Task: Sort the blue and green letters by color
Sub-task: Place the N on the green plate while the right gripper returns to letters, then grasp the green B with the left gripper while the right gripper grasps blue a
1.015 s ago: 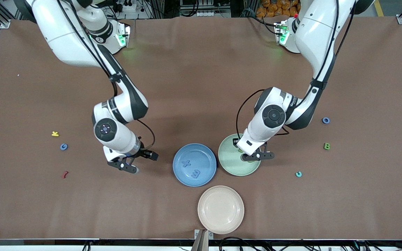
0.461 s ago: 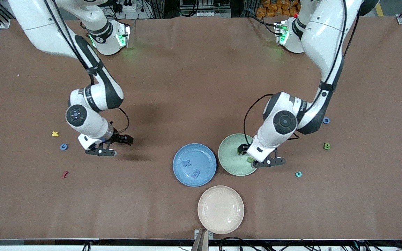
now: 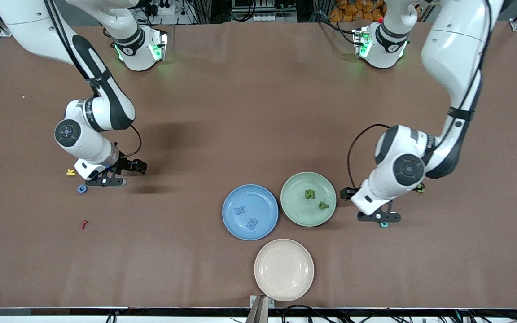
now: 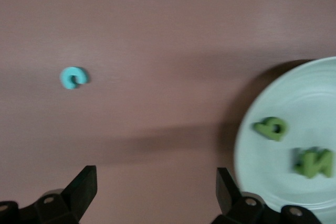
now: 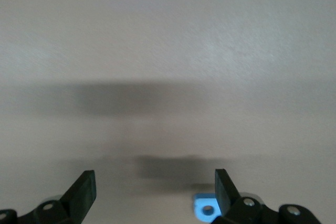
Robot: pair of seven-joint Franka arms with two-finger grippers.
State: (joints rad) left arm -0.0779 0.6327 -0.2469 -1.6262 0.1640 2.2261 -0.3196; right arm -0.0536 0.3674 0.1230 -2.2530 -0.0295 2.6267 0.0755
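Note:
A blue plate (image 3: 264,200) holds two blue letters (image 3: 239,210). A green plate (image 3: 295,211) beside it holds two green letters (image 3: 308,194), which also show on the plate (image 4: 315,98) in the left wrist view (image 4: 271,128). My right gripper (image 3: 108,182) is open, low beside a blue letter G (image 3: 82,189) at the right arm's end; that letter shows by one finger in the right wrist view (image 5: 206,207). My left gripper (image 3: 378,218) is open and empty over the table next to a teal letter (image 3: 383,224). A green letter B (image 3: 420,190) peeks out from under the left arm.
A beige plate (image 3: 284,269) sits nearest the front camera. A tiny yellow letter (image 3: 71,172) and a red squiggle (image 3: 83,224) lie near the blue G. The teal letter (image 4: 73,77) lies apart from the green plate in the left wrist view.
My right gripper has swung away from the blue plate to the blue G. My left gripper has left the green plate, where a second green letter now lies, and moved to the teal letter.

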